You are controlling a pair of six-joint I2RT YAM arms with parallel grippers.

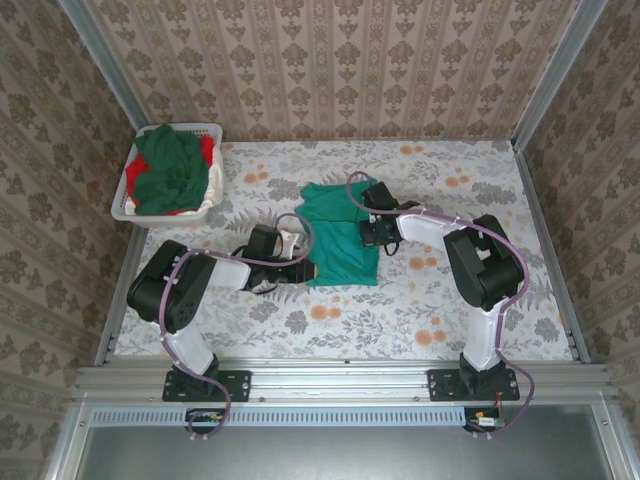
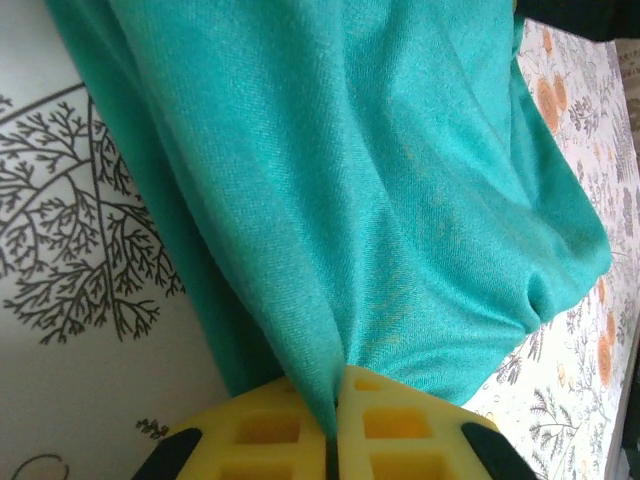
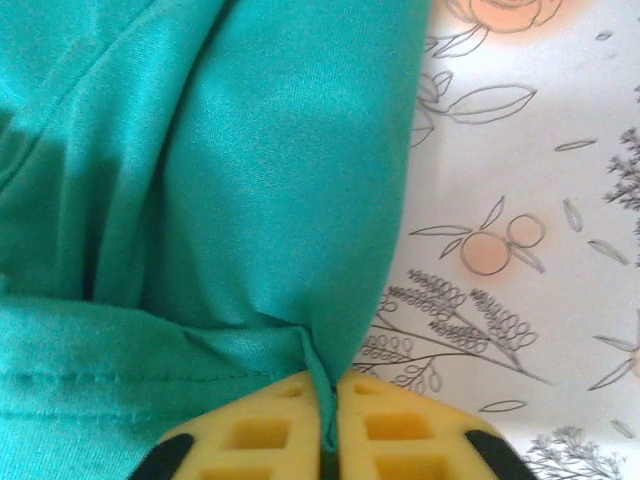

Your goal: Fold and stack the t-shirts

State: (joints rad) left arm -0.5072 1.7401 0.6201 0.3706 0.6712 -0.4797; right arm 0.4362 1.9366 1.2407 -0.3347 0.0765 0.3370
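Note:
A teal-green t-shirt point(image 1: 338, 232) lies partly folded in the middle of the table. My left gripper point(image 1: 304, 262) is at its lower left edge. In the left wrist view the yellow jaws of this gripper point(image 2: 335, 402) are shut on a pinch of the teal cloth point(image 2: 350, 180). My right gripper point(image 1: 373, 234) is at the shirt's right edge. Its jaws point(image 3: 328, 395) are shut on a fold of the same shirt point(image 3: 230, 170), next to a stitched hem. A dark green shirt point(image 1: 170, 168) and a red one point(image 1: 207, 150) lie bunched in the basket.
The white slatted laundry basket point(image 1: 125, 203) stands at the back left corner of the flower-printed table point(image 1: 450, 290). Patterned walls close in the back and both sides. A metal rail point(image 1: 340, 375) runs along the near edge.

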